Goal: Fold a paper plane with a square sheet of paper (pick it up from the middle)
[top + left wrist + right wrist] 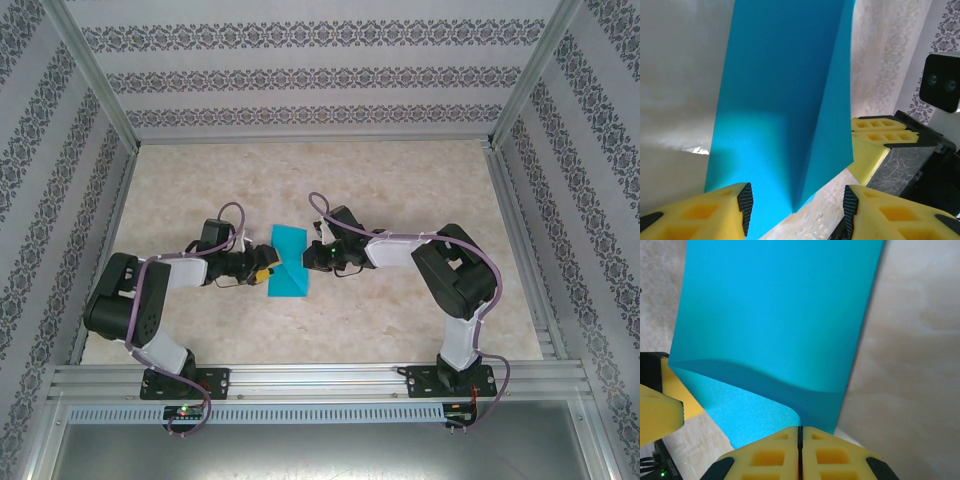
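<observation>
The square sheet of paper [288, 262] is teal-blue and lies mid-table between my two grippers, partly folded over itself. In the left wrist view the paper [775, 100] has one flap standing up along a crease. That crease ends between the pads of my left gripper [797, 202], which is open and apart from the paper on both sides. My right gripper [800, 429] is shut, pinching the edge of the lifted, curling flap of the paper [775, 315]. From above, the left gripper [262, 268] and right gripper [312, 256] face each other across the sheet.
The right gripper's yellow fingers [875, 145] show close by in the left wrist view, and a left finger [660, 412] shows in the right wrist view. Beige tabletop [400, 190] surrounds the sheet. Patterned walls and an aluminium frame [310, 375] enclose it.
</observation>
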You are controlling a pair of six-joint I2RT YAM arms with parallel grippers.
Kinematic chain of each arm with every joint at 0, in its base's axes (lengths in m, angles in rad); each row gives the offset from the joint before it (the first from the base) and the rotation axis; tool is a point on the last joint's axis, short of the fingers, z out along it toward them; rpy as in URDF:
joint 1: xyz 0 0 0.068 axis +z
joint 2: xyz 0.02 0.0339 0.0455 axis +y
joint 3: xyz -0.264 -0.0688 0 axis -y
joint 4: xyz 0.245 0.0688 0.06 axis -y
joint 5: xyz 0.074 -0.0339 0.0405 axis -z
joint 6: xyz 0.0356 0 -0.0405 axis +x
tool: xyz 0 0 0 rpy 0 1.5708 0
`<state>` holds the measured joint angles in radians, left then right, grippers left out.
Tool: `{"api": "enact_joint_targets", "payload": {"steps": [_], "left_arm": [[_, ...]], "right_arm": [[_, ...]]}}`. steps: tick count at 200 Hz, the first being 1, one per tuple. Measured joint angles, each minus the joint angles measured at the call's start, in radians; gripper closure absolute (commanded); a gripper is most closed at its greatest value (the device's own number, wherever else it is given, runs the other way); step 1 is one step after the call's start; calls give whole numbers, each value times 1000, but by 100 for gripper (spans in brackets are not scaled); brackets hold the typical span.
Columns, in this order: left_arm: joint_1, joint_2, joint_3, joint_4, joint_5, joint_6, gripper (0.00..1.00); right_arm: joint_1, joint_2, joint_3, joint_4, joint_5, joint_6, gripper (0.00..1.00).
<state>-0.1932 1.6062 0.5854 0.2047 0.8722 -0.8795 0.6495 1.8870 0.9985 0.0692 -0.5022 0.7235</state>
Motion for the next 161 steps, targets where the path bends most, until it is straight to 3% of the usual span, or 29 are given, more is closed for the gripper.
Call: {"api": "enact_joint_targets", "payload": {"steps": [47,93,128,161], "left_arm": [[-20,28,0,51,20,10,48],[-34,68,22,80,32,47,59],[-43,104,29,111,33,89,71],[-43,127,44,134,24,132,85]], "right_arm": [[0,-9,0,15,0,10,91],[0,-9,-2,18,0,13,88],[0,-27,-14,18,0,32,76],[-17,-106,-50,17,19,59,53]]}}
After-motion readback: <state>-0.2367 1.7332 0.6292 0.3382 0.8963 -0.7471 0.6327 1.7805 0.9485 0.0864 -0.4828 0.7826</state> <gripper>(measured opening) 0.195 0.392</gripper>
